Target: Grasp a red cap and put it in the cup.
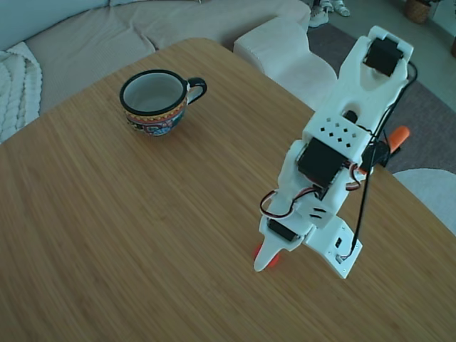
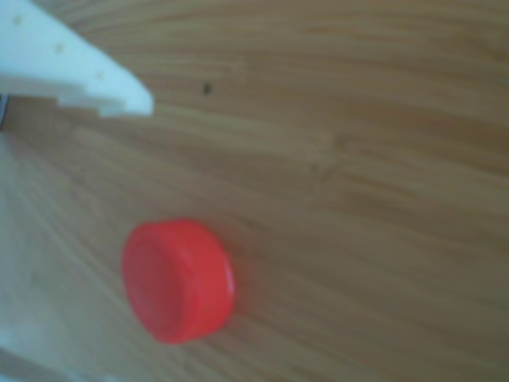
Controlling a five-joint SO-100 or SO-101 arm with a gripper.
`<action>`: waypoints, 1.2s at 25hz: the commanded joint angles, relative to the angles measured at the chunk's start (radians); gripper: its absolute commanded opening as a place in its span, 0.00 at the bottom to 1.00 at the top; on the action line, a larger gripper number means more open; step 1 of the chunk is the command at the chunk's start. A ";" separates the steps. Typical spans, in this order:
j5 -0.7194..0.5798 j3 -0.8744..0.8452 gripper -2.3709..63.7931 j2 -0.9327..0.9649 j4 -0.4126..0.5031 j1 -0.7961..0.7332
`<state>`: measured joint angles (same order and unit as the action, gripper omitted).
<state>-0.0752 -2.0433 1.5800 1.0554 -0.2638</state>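
On the wooden table (image 1: 107,235), the white arm (image 1: 342,142) leans down toward the near right part of the surface in the fixed view, its gripper (image 1: 269,255) lowered to the tabletop. The red cap (image 1: 271,259) lies there, mostly hidden behind the white fingertip, with only slivers of red showing on either side of it. In the other view the red cap (image 2: 177,280) sits flat on the wood grain, low and left of centre, with one white finger (image 2: 75,68) reaching in from the upper left and a pale edge at the lower left corner. The cap lies between these two, touching neither, so the jaws stand apart around it and hold nothing. The cup (image 1: 154,102) stands upright at the far left of the table, well apart from the gripper, handle pointing right, its pale inside bare. A beige sofa (image 1: 142,28) runs along the far edge.
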 commanded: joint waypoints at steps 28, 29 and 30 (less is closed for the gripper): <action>0.008 0.124 0.71 -0.094 -0.026 0.046; 0.008 0.124 0.71 -0.094 -0.028 0.048; 0.008 0.123 0.71 -0.094 -0.028 0.048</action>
<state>-0.0752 -1.9666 1.4742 1.0339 -0.2163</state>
